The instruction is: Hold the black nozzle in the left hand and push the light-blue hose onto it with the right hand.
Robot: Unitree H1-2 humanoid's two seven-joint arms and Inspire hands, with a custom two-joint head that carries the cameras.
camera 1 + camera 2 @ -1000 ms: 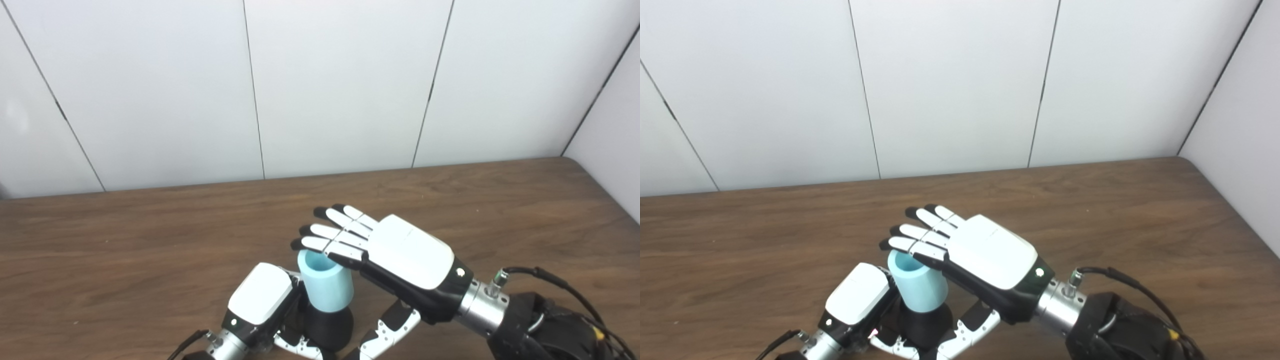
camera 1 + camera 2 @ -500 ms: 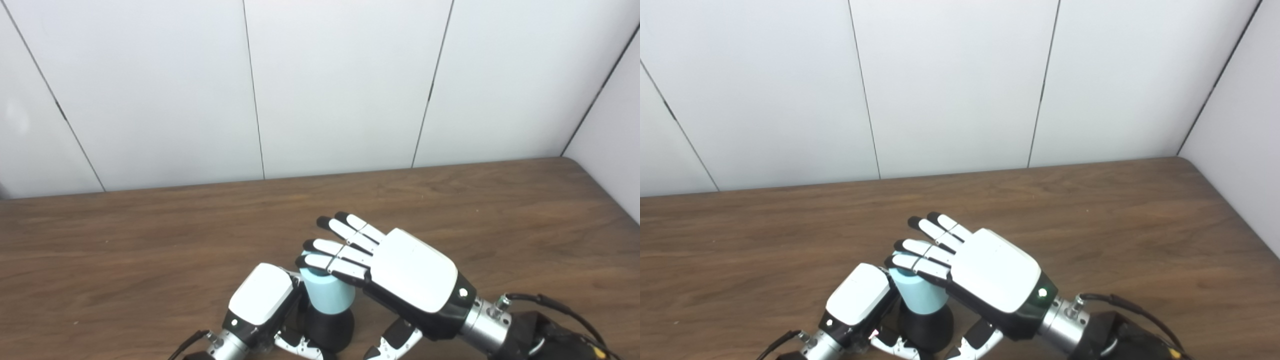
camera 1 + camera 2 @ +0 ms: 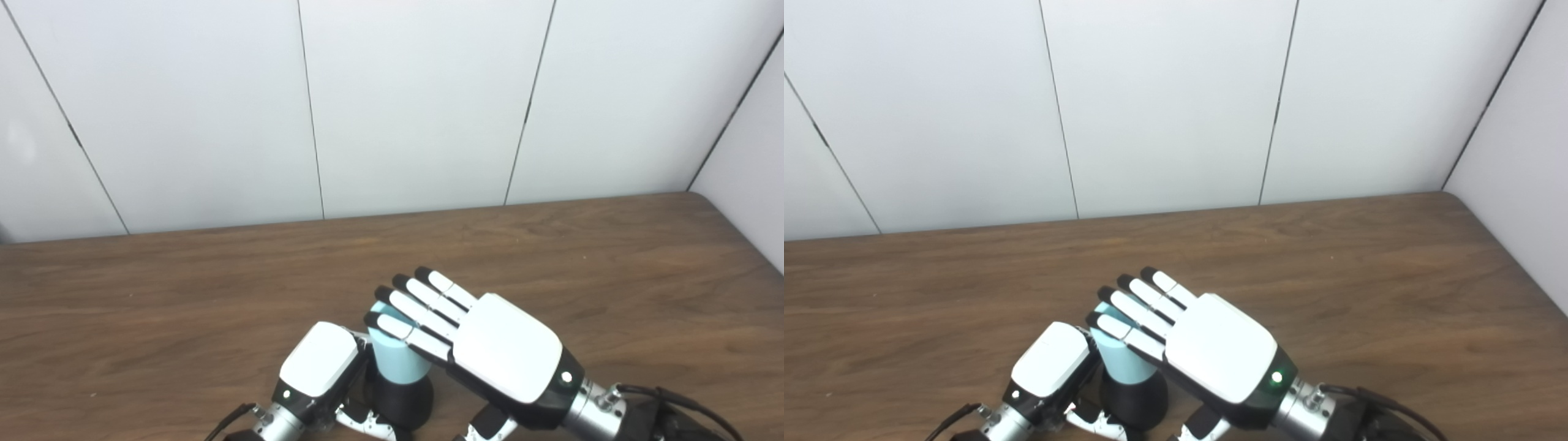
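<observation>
On the surface (image 3: 184, 294), left hand (image 3: 318, 367) grips the nozzle (image 3: 401, 401); right hand (image 3: 484, 349), fingers (image 3: 416, 306) flat and together, presses the hose (image 3: 395, 358) top.

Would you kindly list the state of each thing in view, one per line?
Black nozzle: upright on the table, gripped by the left hand.
Light-blue hose: upright, seated on the nozzle's top.
Left hand: shut on the nozzle.
Right hand: flat, fingers straight, lying over the hose's top.
</observation>
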